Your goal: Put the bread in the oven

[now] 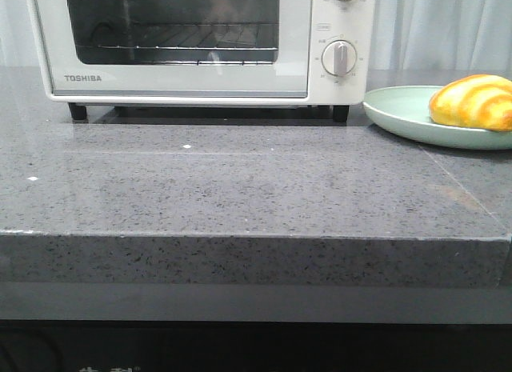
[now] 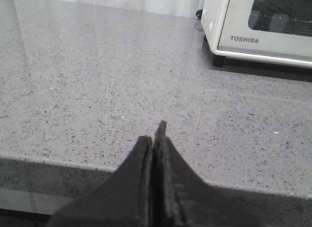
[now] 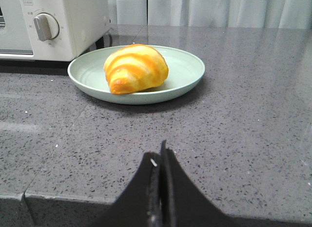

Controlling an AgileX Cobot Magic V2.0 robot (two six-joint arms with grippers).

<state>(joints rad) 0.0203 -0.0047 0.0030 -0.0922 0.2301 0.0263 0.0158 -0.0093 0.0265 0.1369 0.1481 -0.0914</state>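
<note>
Two grippers, left (image 2: 155, 139) and right (image 3: 161, 161), closed on nothing. Bread (image 1: 474, 102) on green plate (image 1: 400, 116) just right of oven (image 1: 200, 44); oven door shut.

Pretty even, soft daylight in all three views, looks like it's coming through the white curtains (image 3: 219, 10) behind the oven (image 1: 200, 44). The grey worktop (image 1: 240, 180) has a pale sheen, strongest in the left wrist view. Dark shadow strip under the oven, softer one around the plate (image 3: 187, 71). Both close-up grippers are blurry.
</note>
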